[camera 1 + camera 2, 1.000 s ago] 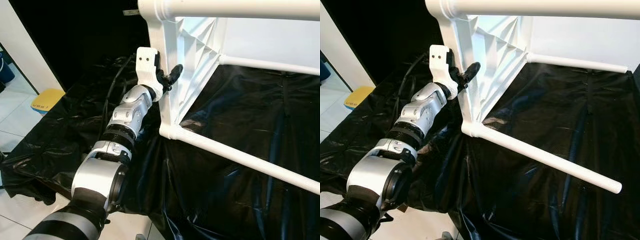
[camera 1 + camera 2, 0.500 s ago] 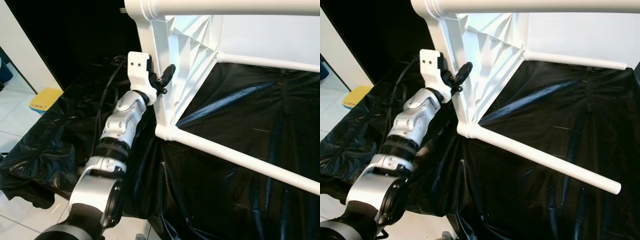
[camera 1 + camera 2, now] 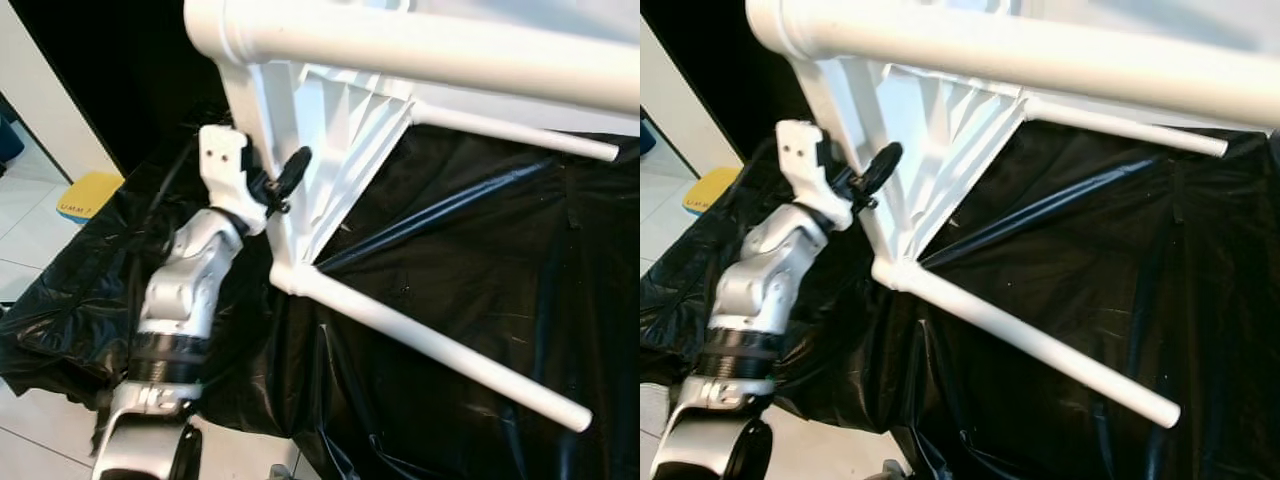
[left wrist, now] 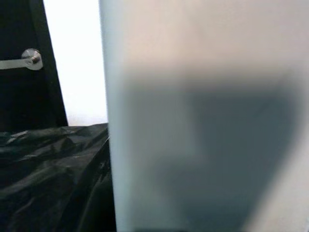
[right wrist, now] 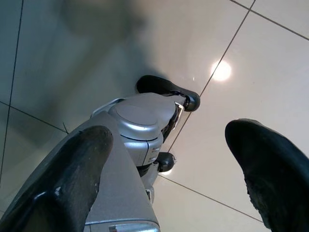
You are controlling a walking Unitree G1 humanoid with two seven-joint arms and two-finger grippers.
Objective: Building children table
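The white children's table lies tipped on its side over a black plastic sheet that covers a work table, and the step in hand looks like steadying or turning the frame rather than fitting a part: three legs are already seated, one thick leg crossing the top of the frame, a second leg running from the middle towards the lower right, and a thinner-looking third leg at the upper right. The left hand sits in the upper left of the frame at the edge of the ribbed table top, between two leg sockets. One black finger shows on the ribbed inner face; the other is hidden behind the table top, so the hand appears to straddle that edge, but I cannot tell whether it is really clamped on it. The left arm rises from the lower left, bent at the elbow, with its white wrist bracket upright beside the table top. In the left wrist view a blurred pale surface stands very close to the lens, with the sheet and a dark door with a handle beside it. The next move probably calls for a firm hold at this edge and a slow, controlled rotation, since the long legs would swing wide. The right hand hangs idle over the tiled floor, its two fingers spread apart and holding nothing.
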